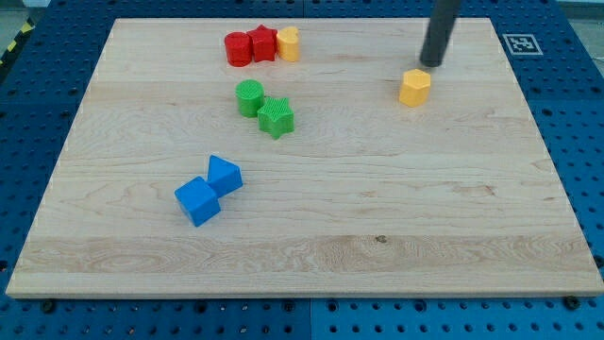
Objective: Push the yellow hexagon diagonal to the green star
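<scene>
yellow hexagon block [414, 87] sits on the pale wooden worktop [377, 217] at the view's upper right, upright, with no clear long axis. my tip [432, 64], the end of the dark rod, rests just above it toward the view's top, close by; whether they touch i cannot tell. there is no gripper to open or close. well to the view's left lies the green star block [276, 117], touching a green cylinder block [249, 97].
</scene>
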Controlling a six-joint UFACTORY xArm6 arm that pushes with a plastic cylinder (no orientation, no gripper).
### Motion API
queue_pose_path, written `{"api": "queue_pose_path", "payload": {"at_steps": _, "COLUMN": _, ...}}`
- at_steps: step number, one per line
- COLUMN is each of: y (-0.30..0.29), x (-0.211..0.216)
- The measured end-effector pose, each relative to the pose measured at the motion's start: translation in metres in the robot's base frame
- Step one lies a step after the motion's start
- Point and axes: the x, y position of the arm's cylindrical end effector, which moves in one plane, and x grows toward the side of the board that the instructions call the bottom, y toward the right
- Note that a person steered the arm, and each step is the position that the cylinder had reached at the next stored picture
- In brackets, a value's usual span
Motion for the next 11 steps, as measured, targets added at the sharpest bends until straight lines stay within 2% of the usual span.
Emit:
{"api": "queue_pose_path", "payload": {"at_steps": 1, "y": 0.034, "x": 0.012}}
{"api": "queue_pose_path", "payload": {"at_steps": 2, "y": 0.029, "x": 0.064}}
{"api": "queue_pose_path", "payload": {"at_steps": 3, "y": 0.001, "x": 0.099}}
{"api": "queue_pose_path", "payload": {"at_steps": 4, "y": -0.036, "x": 0.109}}
{"api": "queue_pose_path", "payload": {"at_steps": 7, "y": -0.036, "x": 0.023}}
{"api": "queue_pose_path", "payload": {"at_steps": 8, "y": -0.036, "x": 0.013}}
{"api": "queue_pose_path", "payload": {"at_steps": 9, "y": -0.039, "x": 0.046}}
{"api": "queue_pose_path", "payload": {"at_steps": 10, "y": -0.065, "x": 0.050}}
{"api": "queue_pose_path", "payload": {"at_steps": 11, "y": -0.076, "x": 0.031}}
